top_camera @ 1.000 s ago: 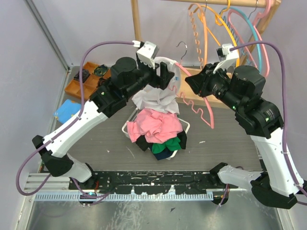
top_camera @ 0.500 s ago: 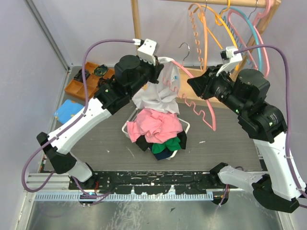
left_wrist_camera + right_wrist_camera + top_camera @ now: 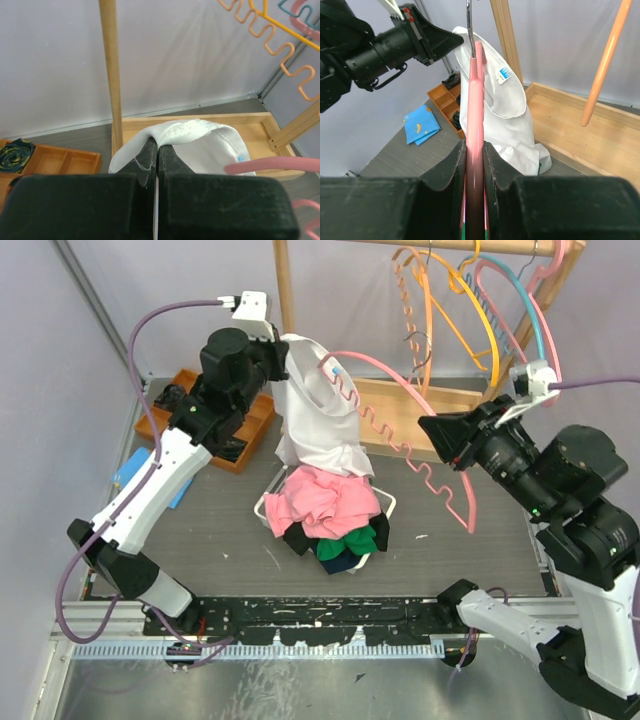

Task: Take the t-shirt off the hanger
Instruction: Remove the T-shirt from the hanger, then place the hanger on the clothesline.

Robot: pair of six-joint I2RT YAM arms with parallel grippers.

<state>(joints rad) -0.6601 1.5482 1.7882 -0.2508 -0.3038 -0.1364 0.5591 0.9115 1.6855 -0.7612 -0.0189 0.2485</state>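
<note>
At eleven o'clock in the overhead view: clamps the left gripper (image 3: 280, 352) fully together on a fold of the white t-shirt (image 3: 318, 425), held up beside the wooden post (image 3: 284, 285). Drapes the shirt down onto the pile of clothes (image 3: 320, 502) at centre. At three o'clock: pinches the right gripper (image 3: 432, 430) narrowly around the pink hanger (image 3: 474, 95), far end against the shirt's neck.
</note>
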